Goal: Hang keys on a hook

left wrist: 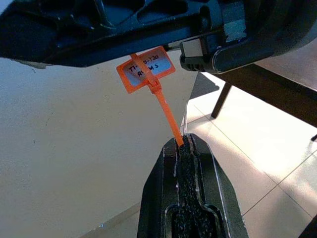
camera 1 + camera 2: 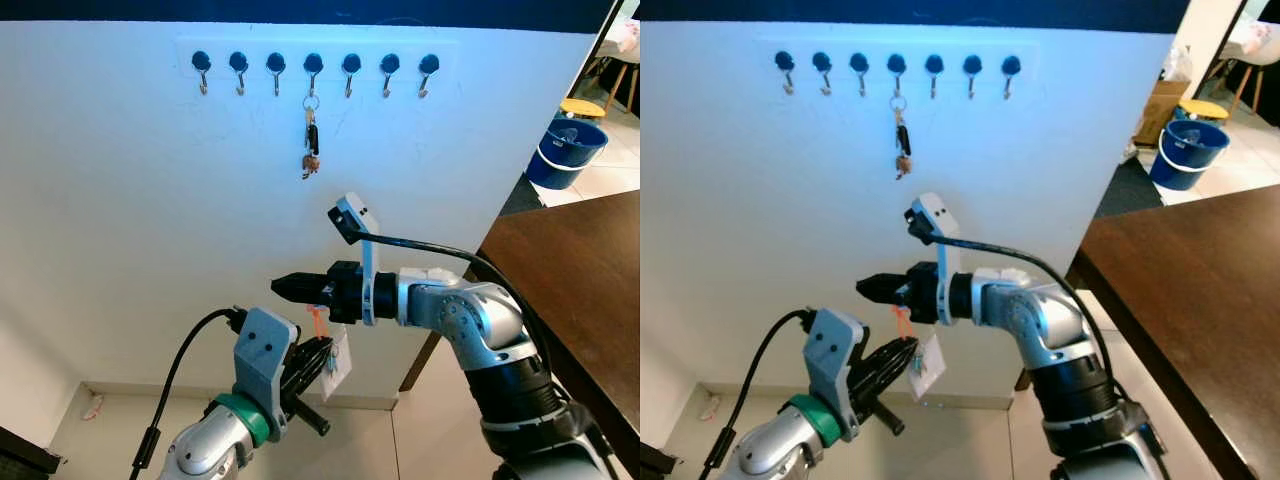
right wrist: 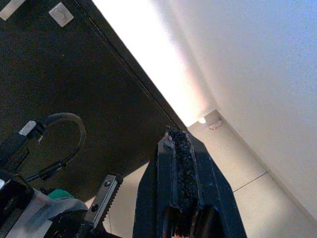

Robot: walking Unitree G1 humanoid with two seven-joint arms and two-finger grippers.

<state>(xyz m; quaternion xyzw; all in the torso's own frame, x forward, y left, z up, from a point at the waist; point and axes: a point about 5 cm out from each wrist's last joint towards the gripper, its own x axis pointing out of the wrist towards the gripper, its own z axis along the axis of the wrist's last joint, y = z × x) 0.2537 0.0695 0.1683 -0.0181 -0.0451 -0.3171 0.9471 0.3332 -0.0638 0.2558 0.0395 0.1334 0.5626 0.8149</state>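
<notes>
We've got the left tool (image 2: 318,358) clamped on the orange tag (image 1: 146,69) strap low centre, keys (image 2: 338,368) dangling light and floppy under it, right tool (image 2: 288,286) pinched empty mid-frame, free hooks (image 2: 276,66) upper left, so hold the strap, expect swing.

A white wall (image 2: 150,220) runs across the scene, topped by a dark band (image 2: 300,10) along its upper edge. To the right stands a dark brown wooden table (image 2: 580,270), its leg reaching down to a pale tiled floor (image 2: 400,440). Beyond the table's far corner sits a blue bucket (image 2: 567,152) with a white handle, and behind it a yellow-seated stool (image 2: 583,106). A small pale scrap (image 2: 94,406) lies on the floor at the foot of the wall.
</notes>
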